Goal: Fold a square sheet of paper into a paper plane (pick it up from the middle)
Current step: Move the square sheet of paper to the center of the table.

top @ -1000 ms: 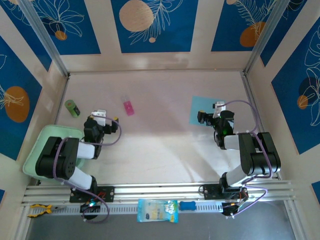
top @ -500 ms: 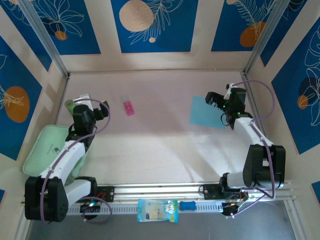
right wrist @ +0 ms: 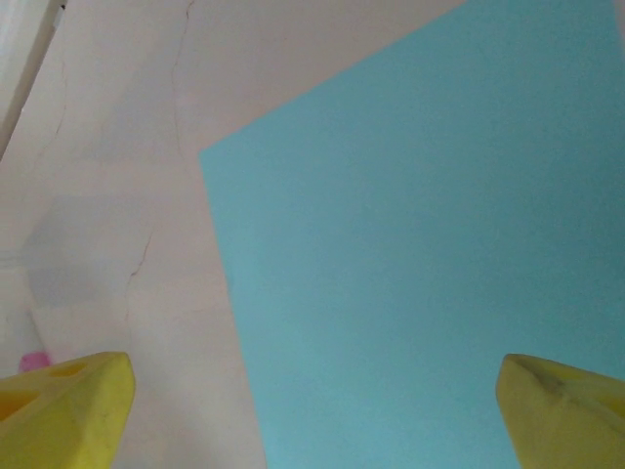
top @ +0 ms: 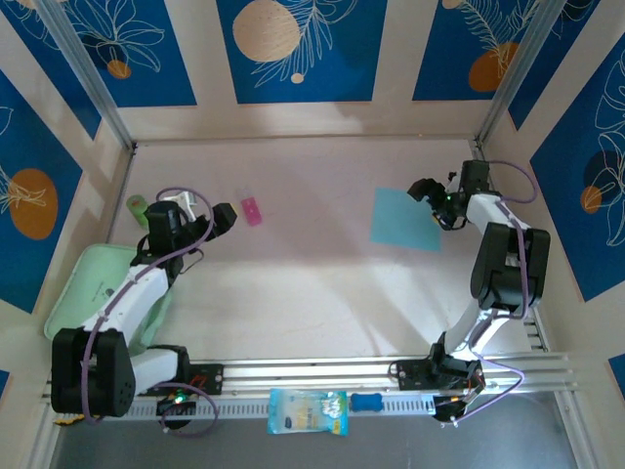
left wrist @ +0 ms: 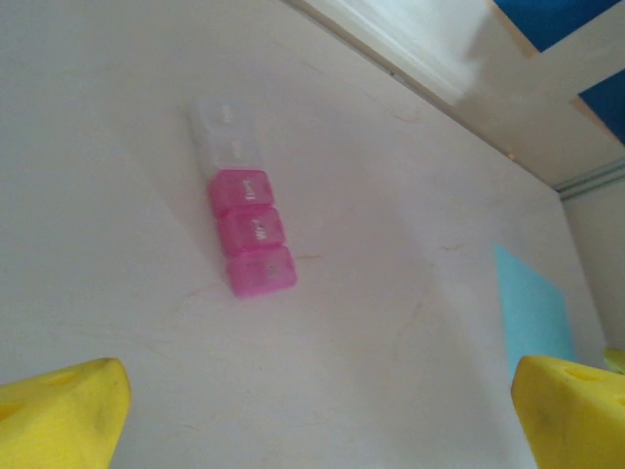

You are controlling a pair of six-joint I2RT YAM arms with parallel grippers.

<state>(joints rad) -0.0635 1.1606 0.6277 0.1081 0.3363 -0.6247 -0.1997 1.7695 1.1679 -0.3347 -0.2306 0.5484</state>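
The left fingers (left wrist: 68,415) spread wide, empty, near a pink pillbox (left wrist: 244,230) with unreadable lettering; the right fingers (right wrist: 68,410) wide, empty, above the plain square sheet of paper (right wrist: 420,244).

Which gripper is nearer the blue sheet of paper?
Right. The right gripper is open over the far right corner of the square sheet of paper. The left gripper is across the table, open beside the pink pill box.

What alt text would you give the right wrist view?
A flat cyan sheet lies on a pale table, taking up the centre and right of the picture. The open right gripper looks down on it, its yellow fingertips wide apart in the bottom corners.
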